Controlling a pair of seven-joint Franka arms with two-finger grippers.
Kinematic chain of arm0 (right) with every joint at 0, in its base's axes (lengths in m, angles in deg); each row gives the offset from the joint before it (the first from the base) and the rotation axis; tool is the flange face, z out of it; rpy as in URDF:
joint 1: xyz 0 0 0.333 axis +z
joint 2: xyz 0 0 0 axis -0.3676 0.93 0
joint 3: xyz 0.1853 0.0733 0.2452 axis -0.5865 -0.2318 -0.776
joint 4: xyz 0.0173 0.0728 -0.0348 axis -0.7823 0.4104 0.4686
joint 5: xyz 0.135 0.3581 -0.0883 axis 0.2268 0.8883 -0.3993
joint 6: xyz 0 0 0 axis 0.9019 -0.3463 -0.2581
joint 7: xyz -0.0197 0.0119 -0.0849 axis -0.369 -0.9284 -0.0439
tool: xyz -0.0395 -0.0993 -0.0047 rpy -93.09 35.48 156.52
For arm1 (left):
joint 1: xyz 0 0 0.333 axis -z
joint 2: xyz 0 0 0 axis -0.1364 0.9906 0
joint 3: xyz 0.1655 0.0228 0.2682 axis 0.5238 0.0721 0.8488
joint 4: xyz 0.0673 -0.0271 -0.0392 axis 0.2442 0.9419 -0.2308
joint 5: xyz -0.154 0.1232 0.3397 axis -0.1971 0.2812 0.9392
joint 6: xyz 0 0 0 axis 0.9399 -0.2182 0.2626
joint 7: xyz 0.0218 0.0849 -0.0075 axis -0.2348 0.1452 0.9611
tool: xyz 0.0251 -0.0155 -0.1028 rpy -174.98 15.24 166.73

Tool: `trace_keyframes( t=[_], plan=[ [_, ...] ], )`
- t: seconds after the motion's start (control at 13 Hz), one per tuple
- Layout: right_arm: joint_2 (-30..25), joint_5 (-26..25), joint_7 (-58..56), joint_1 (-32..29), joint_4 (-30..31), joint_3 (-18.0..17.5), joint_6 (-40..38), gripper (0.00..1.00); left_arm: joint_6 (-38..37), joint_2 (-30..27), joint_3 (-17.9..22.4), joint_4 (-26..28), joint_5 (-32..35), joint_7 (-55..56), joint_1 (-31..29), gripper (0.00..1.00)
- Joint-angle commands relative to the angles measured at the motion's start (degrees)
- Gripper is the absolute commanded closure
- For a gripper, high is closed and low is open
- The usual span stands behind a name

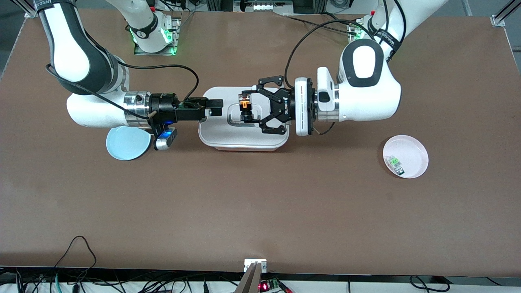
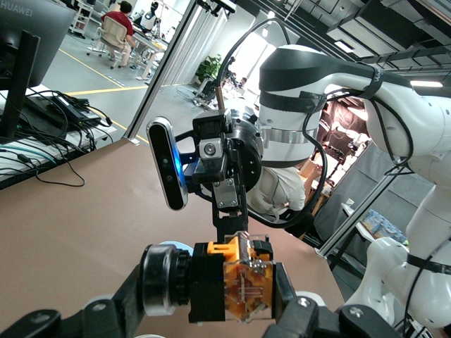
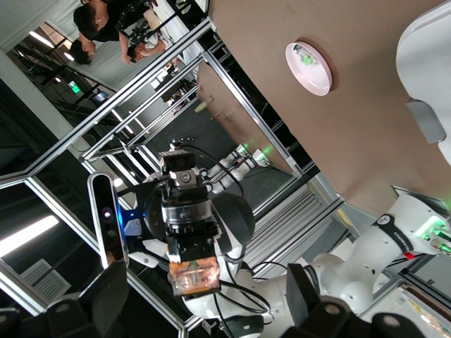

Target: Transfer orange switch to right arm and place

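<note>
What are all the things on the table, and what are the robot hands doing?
orange switch: one, black and orange, held in the air over the white box
white box: one, white, mid-table between the arms
blue plate: one, light blue, toward the right arm's end
pink plate: one, pale pink, toward the left arm's end
green component: one, green and clear, in the pink plate
left gripper: shut on the orange switch
right gripper: open, over the white box's edge, facing the switch
</note>
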Motion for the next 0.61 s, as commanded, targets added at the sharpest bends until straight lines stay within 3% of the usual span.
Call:
trace_keyframes(
  t=[0.0,0.54],
  plan=[
    [0.3,2.7,0.5,-0.1,0.5,-1.0,0.7,0.00,4.3,1.1,-0.6,0.3,-2.5,-2.8,1.8,1.00],
    [0.7,3.8,0.8,-0.1,0.5,-2.5,0.8,0.00,6.1,1.3,-0.5,0.0,-3.6,-3.0,3.1,1.00]
  ],
)
